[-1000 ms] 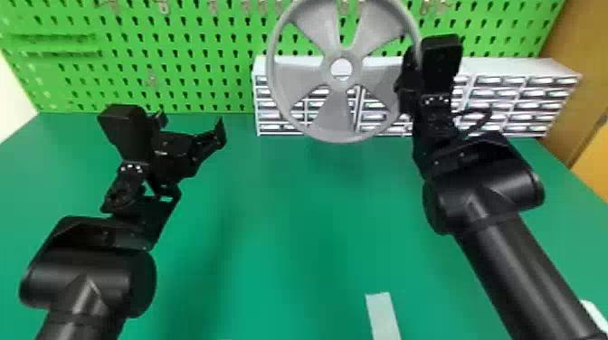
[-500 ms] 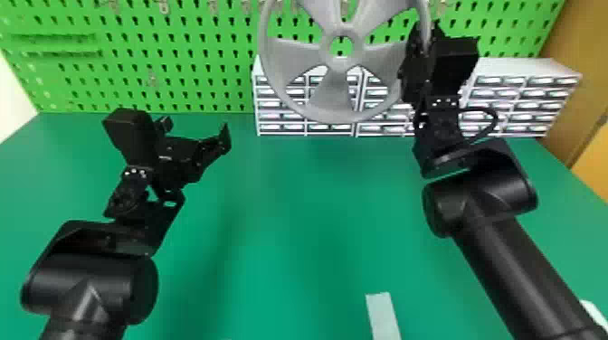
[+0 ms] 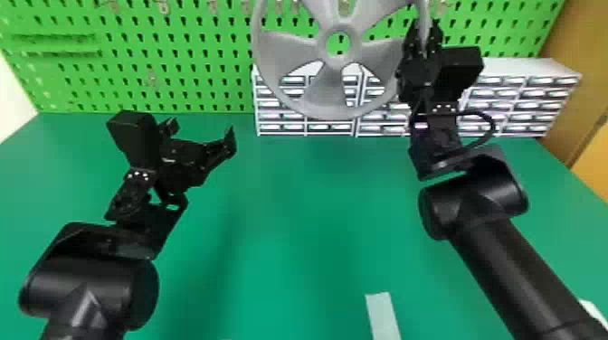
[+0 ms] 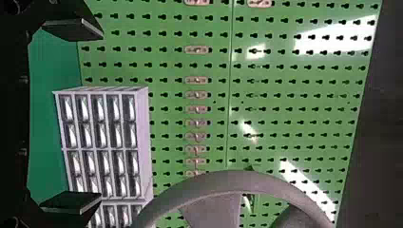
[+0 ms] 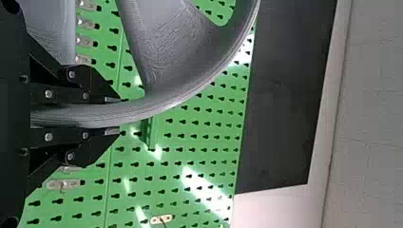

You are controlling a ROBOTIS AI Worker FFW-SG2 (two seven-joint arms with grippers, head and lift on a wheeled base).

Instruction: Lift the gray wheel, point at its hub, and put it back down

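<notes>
Upright above the table's far part, the gray wheel (image 3: 331,92) is held by its right rim in my right gripper (image 3: 424,34). In the right wrist view both fingers of my right gripper (image 5: 116,115) press on the rim of the wheel (image 5: 185,76). My left gripper (image 3: 201,129) stands open over the left of the table, apart from the wheel. Within the left wrist view, my left gripper (image 4: 97,118) has nothing between its spread fingers, and the wheel's rim (image 4: 228,179) shows beyond. The pegboard is seen through the hub hole.
A green pegboard (image 3: 181,68) with metal hooks rises behind the green table (image 3: 289,203). White drawer cabinets (image 3: 561,72) stand at its foot, behind the wheel and right gripper. A pale strip (image 3: 382,312) lies near the front.
The wheel has risen slightly and shifted a little left, then its lower part has turned; my right gripper holds it throughout. My left gripper has moved slightly right.
</notes>
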